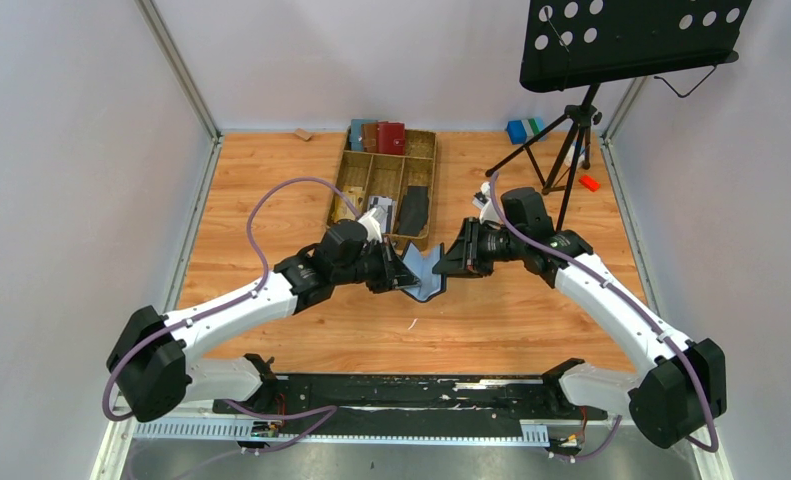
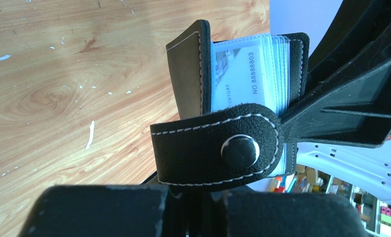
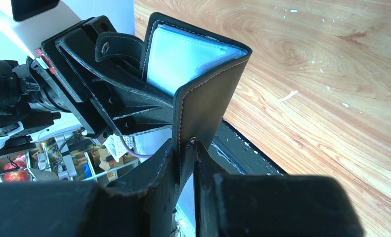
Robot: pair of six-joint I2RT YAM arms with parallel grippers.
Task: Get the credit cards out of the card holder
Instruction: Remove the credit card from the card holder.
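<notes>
Jaws of the left gripper are pressed together on one cover of the card holder, beside its snap strap. The holder hangs clear of the table in the gap between the two arms, near the front edge of the compartment tray. It is spread in a V with its clear sleeve pages fanned. The credit cards sit inside those sleeves, and one printed face shows through the plastic. The right gripper pinches the opposite cover near its edge. Assessment: opening is done, extraction is not. No card lies loose on the table, every card is yet to be drawn, and both grippers are occupied with the covers.
</notes>
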